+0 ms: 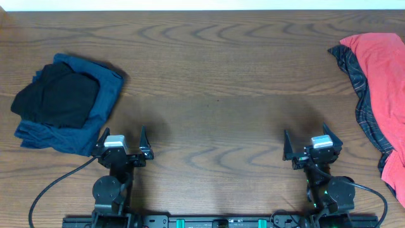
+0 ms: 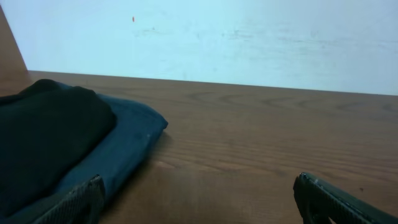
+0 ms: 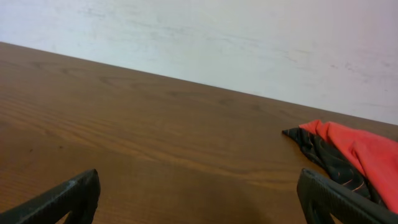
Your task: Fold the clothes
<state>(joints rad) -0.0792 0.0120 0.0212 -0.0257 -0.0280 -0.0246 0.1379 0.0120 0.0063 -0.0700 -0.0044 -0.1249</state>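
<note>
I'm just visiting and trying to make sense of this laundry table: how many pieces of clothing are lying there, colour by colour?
black garment: 1
blue garment: 1
red garment: 1
dark plaid garment: 1
Total: 4 that show. Anything buried under the two piles is hidden, and the red at the table's lower right edge may be the same red piece.

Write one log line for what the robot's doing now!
left gripper open, empty | right gripper open, empty | black garment stacked on navy garment, left | red garment over plaid garment, crumpled, right
</note>
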